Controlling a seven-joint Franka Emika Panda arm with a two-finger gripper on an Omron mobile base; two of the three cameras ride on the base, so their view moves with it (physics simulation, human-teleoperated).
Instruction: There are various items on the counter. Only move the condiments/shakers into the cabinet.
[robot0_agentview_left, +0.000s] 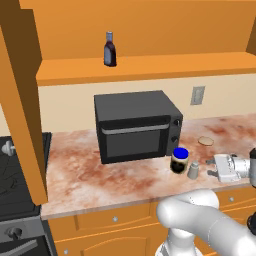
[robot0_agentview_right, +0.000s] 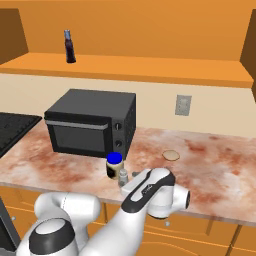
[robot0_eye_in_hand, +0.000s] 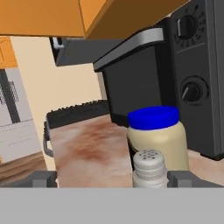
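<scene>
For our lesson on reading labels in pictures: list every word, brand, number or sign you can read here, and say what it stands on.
No text can be read in these pictures.
Microwave: fine marks ring the upper knob, too small to read as numbers.
Bottle on the cabinet shelf: no readable label.
Blue-lidded jar: plain, no label.
Shaker: only holes in its cap.
Wall outlet: blank.

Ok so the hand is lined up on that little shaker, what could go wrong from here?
1. The blue-lidded jar stands right behind the shaker, seemingly almost touching, so the open hand pushing forward may nudge or tip it.
2. The shaker is small and sits off-centre between the fingers, so closing could knock it over.
3. The microwave is close behind both, leaving little room.
</scene>
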